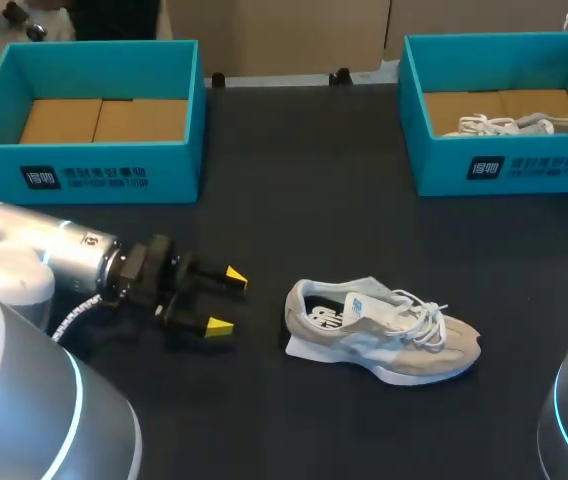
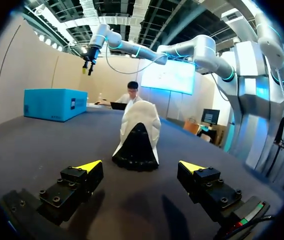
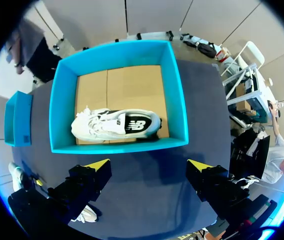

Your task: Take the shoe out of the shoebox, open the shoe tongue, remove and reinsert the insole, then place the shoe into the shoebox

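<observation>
Tabletop [image 1: 264, 230], dark cover. Two teal boxes stand at the far side, well apart.

Left box [image 1: 84, 175]: only its cardboard floor shows inside.

Right box [image 1: 504, 170]: holds a pale boxed shoe [image 1: 514, 125], which lies along the wall nearer the robot with its laces loose.

Shoe [image 1: 384, 335]: out on the tabletop near the middle, clear of both boxes. It sits on its sole, heel toward the left arm [image 1: 54, 255] and toe pointing the other way. The tongue is lifted and the laces are slack. A pale flat edge shows under the heel; whether it is the insole cannot be told.

Left tool [image 1: 227, 301]: low over the tabletop, level, aimed at the heel of the shoe. Its fingers are spread wide with nothing between them. It is near the shoe but apart from it. In the left wrist view the shoe [image 2: 138, 130] stands straight ahead of the left tool [image 2: 140, 165], heel on, lined up with the gap between the yellow tips.

Right tool [image 3: 148, 165]: seen in both wrist views, high above the tabletop and looking straight down. Its fingers are spread and hold nothing. The right box [image 3: 179, 115] lies just ahead of the tips, and the boxed shoe [image 3: 114, 125] lies against the box wall closest to the tool.
</observation>
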You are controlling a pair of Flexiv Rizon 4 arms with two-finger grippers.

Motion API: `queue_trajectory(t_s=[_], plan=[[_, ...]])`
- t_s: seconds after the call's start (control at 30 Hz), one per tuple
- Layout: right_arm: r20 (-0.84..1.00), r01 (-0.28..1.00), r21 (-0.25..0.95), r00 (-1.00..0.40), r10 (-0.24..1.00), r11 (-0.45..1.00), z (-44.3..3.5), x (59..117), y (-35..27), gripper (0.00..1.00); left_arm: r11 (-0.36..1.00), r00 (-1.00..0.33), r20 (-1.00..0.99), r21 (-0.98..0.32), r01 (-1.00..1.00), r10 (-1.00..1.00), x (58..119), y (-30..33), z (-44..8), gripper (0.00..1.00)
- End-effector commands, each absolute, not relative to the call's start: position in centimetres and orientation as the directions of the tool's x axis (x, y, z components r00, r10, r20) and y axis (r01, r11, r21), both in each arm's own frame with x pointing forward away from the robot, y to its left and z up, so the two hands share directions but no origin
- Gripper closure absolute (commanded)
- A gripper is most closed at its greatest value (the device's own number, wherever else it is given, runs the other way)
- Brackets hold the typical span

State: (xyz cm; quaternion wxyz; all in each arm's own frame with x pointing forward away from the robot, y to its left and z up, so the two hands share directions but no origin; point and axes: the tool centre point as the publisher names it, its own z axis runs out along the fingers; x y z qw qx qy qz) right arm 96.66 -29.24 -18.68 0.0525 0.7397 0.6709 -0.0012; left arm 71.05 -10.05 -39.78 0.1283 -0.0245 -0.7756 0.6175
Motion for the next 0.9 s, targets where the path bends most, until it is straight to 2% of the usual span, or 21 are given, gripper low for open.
queue_trajectory(t_s=[0.03,0.9], plan=[[-0.074,0.992,0.077,0.101,0.992,-0.095,-18.7,96.6,-29.2,0.00,0.247,-0.973,0.162,-0.962,-0.119,0.164,70.4,-10.1,-39.2,0.00],[-0.074,0.992,0.077,0.101,0.992,-0.095,-18.7,96.6,-29.2,0.00,0.226,-0.982,0.100,-0.972,-0.062,0.160,69.3,-11.6,-39.6,0.00]])
